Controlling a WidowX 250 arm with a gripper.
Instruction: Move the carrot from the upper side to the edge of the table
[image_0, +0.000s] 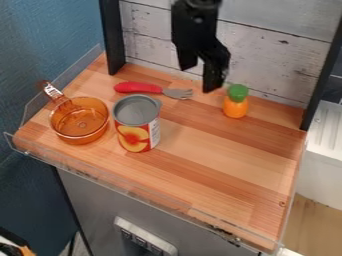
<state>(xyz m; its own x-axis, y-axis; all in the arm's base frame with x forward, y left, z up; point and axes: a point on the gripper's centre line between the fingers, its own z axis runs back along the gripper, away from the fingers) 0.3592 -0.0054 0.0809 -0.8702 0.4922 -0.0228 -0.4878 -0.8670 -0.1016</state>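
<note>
Near the left edge of the wooden worktop, an amber see-through pan with smooth, round walls points its handle toward the back left; just beside it stands a ribbed-topped metal can wrapped in a printed fruit label. Behind the can, a fork with a glossy red handle and dull grey tines lies near the back edge. The carrot, a stubby, rounded orange body with a bumpy green top, is near the back edge toward the back right corner, to the right of the claw and apart from it. The black claw hangs with its jaws parted, grasping nothing.
</note>
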